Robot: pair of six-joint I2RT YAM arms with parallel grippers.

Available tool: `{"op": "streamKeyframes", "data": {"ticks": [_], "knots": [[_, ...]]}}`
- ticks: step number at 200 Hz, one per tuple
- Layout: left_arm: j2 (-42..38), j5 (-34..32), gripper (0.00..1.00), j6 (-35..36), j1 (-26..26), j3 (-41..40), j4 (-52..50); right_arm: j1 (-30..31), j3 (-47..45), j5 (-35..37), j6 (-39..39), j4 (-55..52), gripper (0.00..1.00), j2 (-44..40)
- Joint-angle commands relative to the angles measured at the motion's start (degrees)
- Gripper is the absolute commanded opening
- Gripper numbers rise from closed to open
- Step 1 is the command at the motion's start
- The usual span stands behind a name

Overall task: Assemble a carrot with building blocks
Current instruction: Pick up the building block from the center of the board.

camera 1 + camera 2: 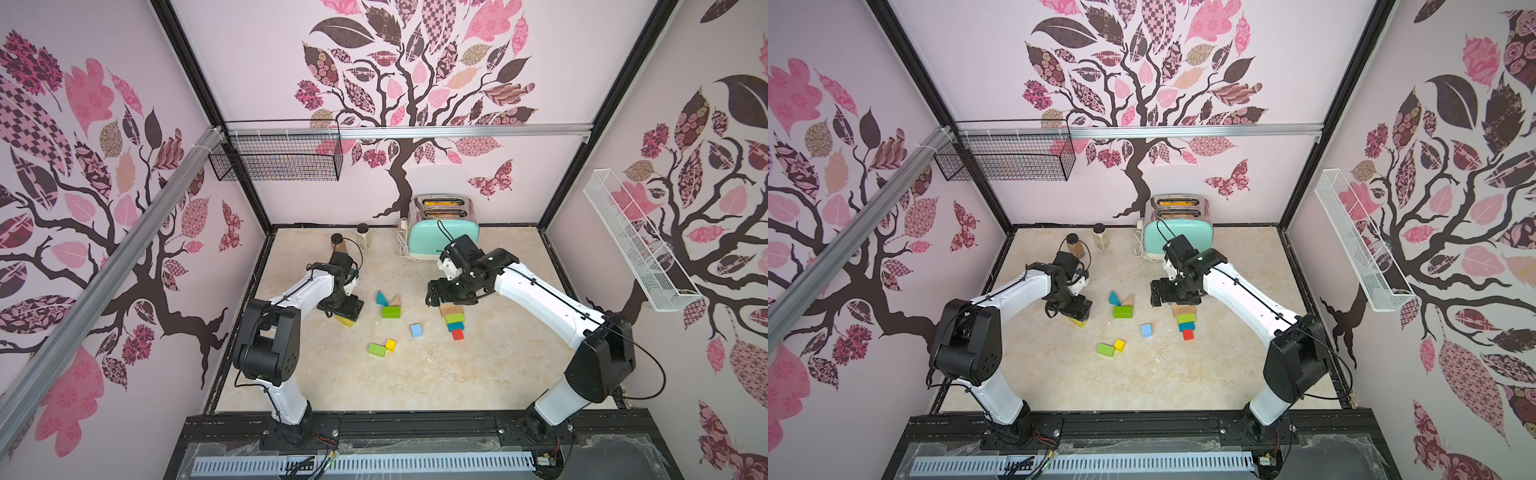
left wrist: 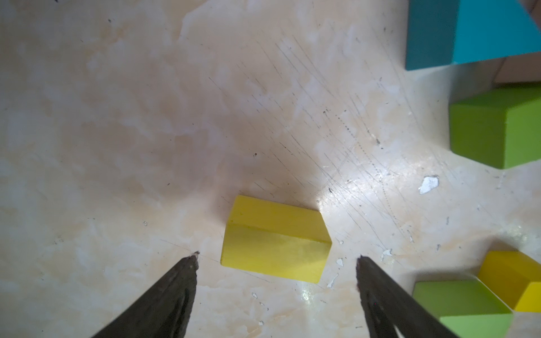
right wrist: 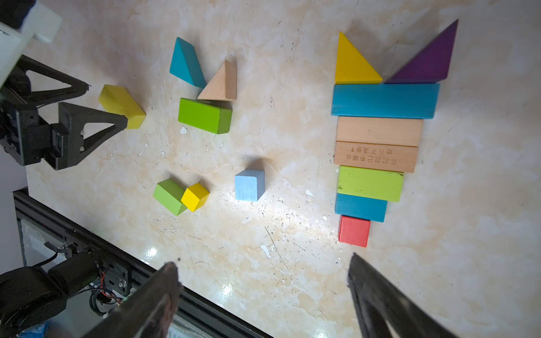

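Tree-decal walls, marbled tabletop, mint toaster

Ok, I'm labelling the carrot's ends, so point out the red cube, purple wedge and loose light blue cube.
red cube [image 3: 354, 231], right wrist view, middle of its top face.
purple wedge [image 3: 429, 61], right wrist view, middle of its triangular face.
light blue cube [image 3: 247, 188], right wrist view, its largest face.

Five flat bars taper to a red cube, two wedges crowning; seven blocks lie loose.
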Motion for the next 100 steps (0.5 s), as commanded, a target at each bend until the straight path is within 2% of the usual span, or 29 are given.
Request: {"op": "streamKeyframes", "data": {"ticks": [1,65,100], "knots": [[1.1,-1.2,0.9,1.7,-0.1,-1.0,2.3,-0.3,0.4,-0.4,-0.6,0.0,0.93,0.3],[1.5,-1.2,0.85,1.0,-0.9,-2.9,3.7,-0.3,0.3,-0.6,-0.3,0.3,0.93,1.2],[2.0,-2.0,0.77,-0.3,-1.2,-3.6,3.7,-0.3,0.6,-0.9,-0.1,0.7,0.93,1.7]]}}
